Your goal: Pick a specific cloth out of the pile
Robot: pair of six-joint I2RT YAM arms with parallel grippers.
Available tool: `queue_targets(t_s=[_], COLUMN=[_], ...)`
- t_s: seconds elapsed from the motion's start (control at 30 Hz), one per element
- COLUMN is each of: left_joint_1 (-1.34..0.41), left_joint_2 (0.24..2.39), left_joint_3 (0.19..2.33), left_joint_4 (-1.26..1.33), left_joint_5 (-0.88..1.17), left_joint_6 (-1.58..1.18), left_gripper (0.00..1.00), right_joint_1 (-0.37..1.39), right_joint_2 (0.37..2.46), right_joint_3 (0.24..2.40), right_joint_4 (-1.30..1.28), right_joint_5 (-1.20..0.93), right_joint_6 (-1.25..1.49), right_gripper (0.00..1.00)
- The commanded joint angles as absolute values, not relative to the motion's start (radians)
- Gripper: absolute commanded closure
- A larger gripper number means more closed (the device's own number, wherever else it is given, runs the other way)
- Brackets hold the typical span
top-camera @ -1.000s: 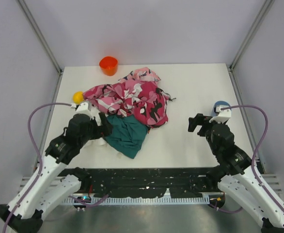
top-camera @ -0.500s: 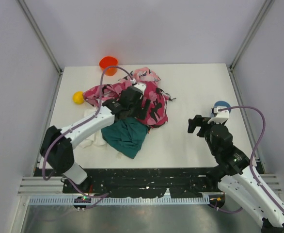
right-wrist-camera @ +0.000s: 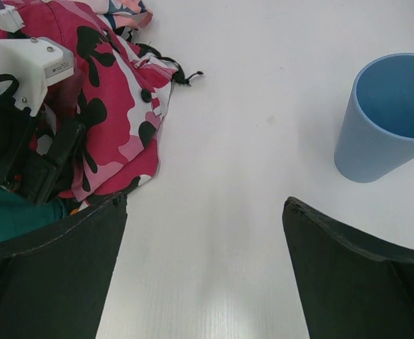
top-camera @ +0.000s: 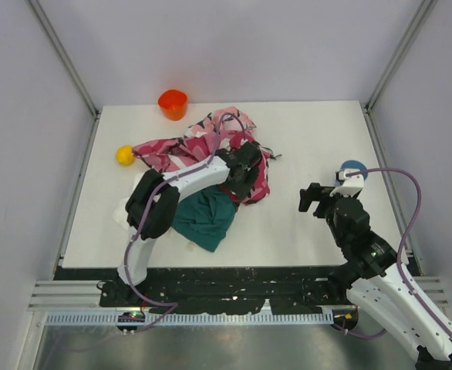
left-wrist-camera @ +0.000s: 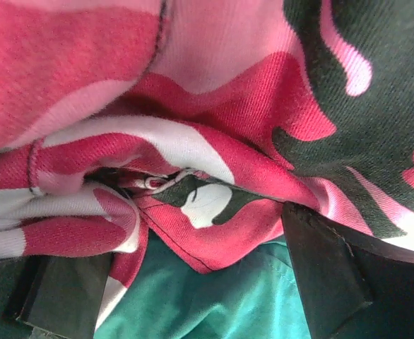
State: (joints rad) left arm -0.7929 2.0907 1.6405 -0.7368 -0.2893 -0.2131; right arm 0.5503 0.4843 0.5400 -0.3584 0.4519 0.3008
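Note:
The pile [top-camera: 210,166] lies at the table's middle: a pink camouflage cloth [top-camera: 195,150] on top and a dark teal cloth [top-camera: 203,217] at its near edge. No plain red cloth shows; it is hidden or out of view. My left gripper [top-camera: 245,176] is down on the pile's right side. In the left wrist view it [left-wrist-camera: 193,289] is open, with the camouflage hem [left-wrist-camera: 214,240] and teal cloth [left-wrist-camera: 221,304] between the jaws. My right gripper [top-camera: 312,197] is open and empty above bare table, right of the pile; it also shows in the right wrist view [right-wrist-camera: 203,275].
An orange cup [top-camera: 173,103] stands at the back edge. A yellow ball [top-camera: 124,155] lies left of the pile. A blue cup [top-camera: 353,168] stands beside the right arm and shows in the right wrist view [right-wrist-camera: 387,116]. A white cloth [top-camera: 122,212] peeks out at the left.
My left arm has swung from the pile's near left side across to its right side and lowered its open gripper onto the camouflage cloth's edge. The right arm has not moved.

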Motion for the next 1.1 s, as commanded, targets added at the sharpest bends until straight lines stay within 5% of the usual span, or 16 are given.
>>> queue_targets(t_s=[0.0,0.23,0.4,0.5,0.6,0.67,1.07], left_joint_1=[-0.863,-0.913,-0.913,-0.91,-0.897,-0.884,-0.77], left_joint_2=[2.178,2.12,2.193,2.243,2.29,2.292,1.679], left_joint_3=[1.649,1.318,1.319,1.364,1.44,1.477,1.551], left_joint_4=[-0.919,-0.7,-0.703,-0.686,-0.742,-0.781,-0.755], left_joint_5=[-0.278,-0.108,-0.13,-0.117,-0.159,-0.184,-0.31], left_joint_6=[-0.372,-0.546,-0.595,-0.601,-0.615,-0.614,-0.485], left_gripper=[0.0,0.0,0.01,0.17,0.59,1.0,1.0], right_joint_1=[0.554,0.554,0.554,0.554,0.554,0.554,0.555], right_joint_2=[0.472,0.448,0.445,0.436,0.422,0.416,0.41], right_joint_3=[0.541,0.537,0.534,0.531,0.528,0.525,0.514], right_joint_4=[-0.316,-0.316,-0.318,-0.316,-0.316,-0.314,-0.307], right_joint_5=[0.471,0.471,0.459,0.471,0.477,0.474,0.469], right_joint_6=[0.29,0.291,0.296,0.293,0.293,0.298,0.284], right_gripper=[0.05,0.05,0.05,0.05,0.05,0.05,0.05])
